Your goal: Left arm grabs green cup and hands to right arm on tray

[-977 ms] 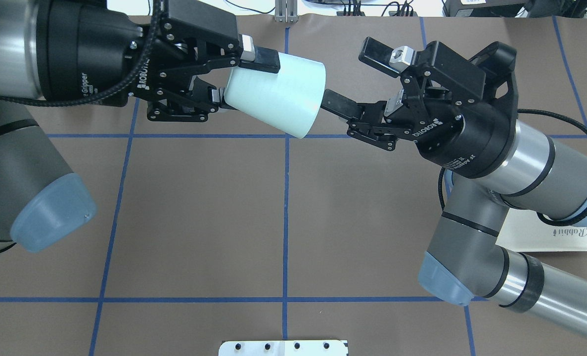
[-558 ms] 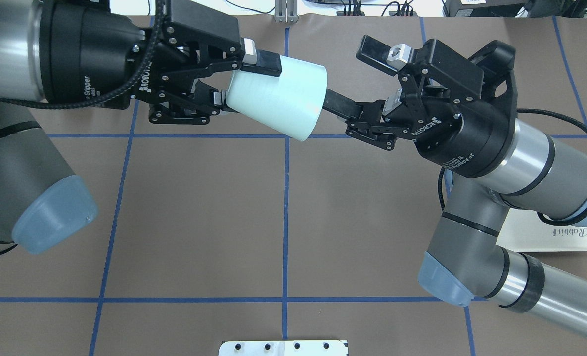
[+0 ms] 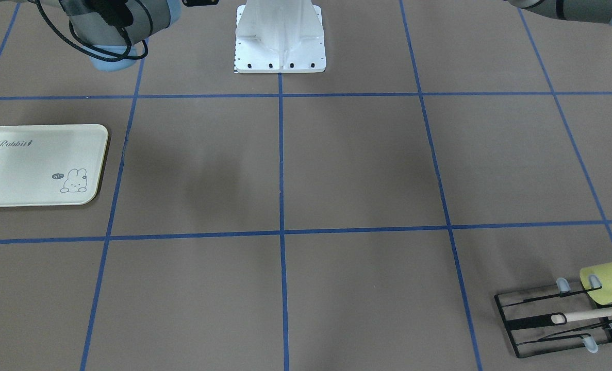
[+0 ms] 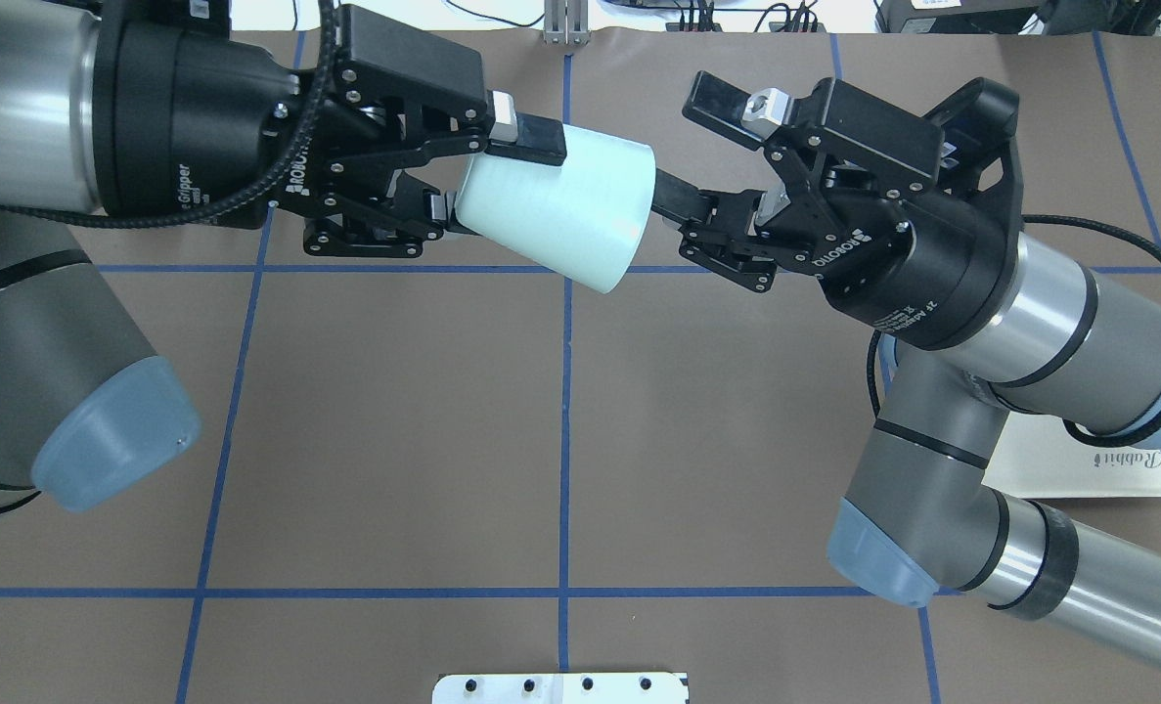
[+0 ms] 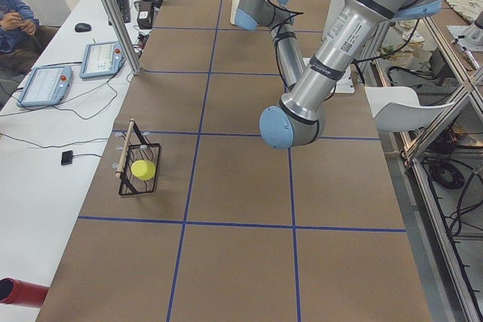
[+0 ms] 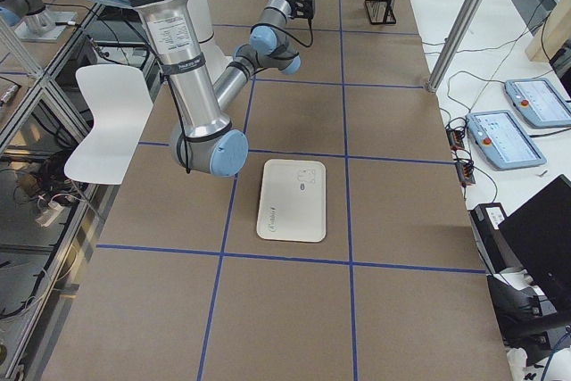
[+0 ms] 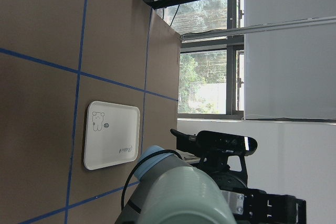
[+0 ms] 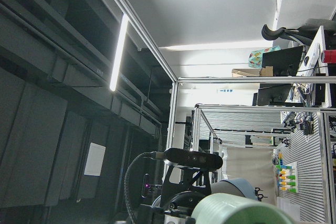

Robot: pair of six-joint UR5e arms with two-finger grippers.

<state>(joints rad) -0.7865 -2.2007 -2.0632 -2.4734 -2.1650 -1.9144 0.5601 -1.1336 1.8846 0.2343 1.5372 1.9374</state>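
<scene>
In the overhead view my left gripper (image 4: 487, 174) is shut on the narrow base end of the pale mint-green cup (image 4: 565, 210). It holds the cup on its side in the air, mouth towards the right arm. My right gripper (image 4: 686, 147) is open at the cup's mouth. One finger stands apart above the rim and the other finger's tip is hidden at the rim. The cup shows in the left wrist view (image 7: 181, 195) and the right wrist view (image 8: 239, 211). The cream tray (image 3: 22, 170) lies empty on the table, partly under the right arm (image 4: 1108, 469).
A black wire rack (image 3: 553, 322) with a yellow-green cup (image 3: 610, 281) and a wooden stick stands at the far corner on my left side. The white robot base (image 3: 280, 36) is at mid table edge. Blue tape lines cross the brown table.
My left gripper has carried the cup a little to the right. My right gripper has moved left, and its lower finger now reaches the cup's rim.
</scene>
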